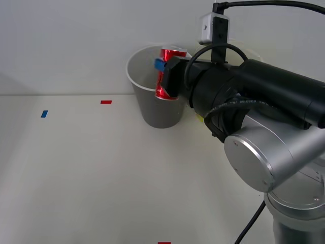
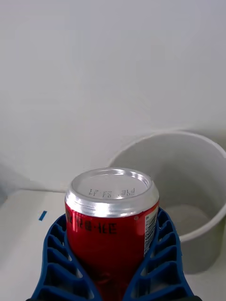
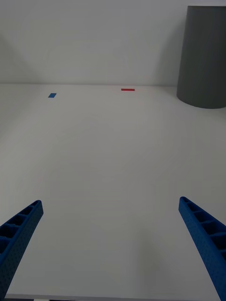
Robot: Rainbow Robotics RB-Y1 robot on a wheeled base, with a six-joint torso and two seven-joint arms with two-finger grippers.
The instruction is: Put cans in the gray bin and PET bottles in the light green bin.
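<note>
While the right arm fills most of the right half of the front view, its right gripper (image 1: 163,76) sits up near the top centre of the frame, fingers clenched on the can (image 1: 169,75), a shiny red one with silver ends. The can hangs right at the rim of the gray bin (image 1: 152,109), partly over the opening, with its lower end just about level with the near edge of the rim. In the right wrist view you get a close look: the can (image 2: 110,221) is in the lower middle of the frame, silver end facing the camera, and the blue ribbed fingers (image 2: 59,263) hug it on both sides. Behind it, toward the right of that frame, the gray bin (image 2: 200,240) shows its white rim and white inside. The bin stands on the white desk (image 1: 91,173) near the back wall. A bit of yellow-green peeks out just behind the arm, right of the gray bin, but I can't tell what it is. The left gripper (image 3: 113,244) hovers low over the bare desk, fingers (image 3: 19,235) spread wide apart at the bottom corners of its wrist view and holding nothing, with the gray bin (image 3: 203,56) in the upper right corner of that frame. A small blue tape mark (image 1: 44,114) and a red tape mark (image 1: 105,102) sit on the desk left of the bin.
</note>
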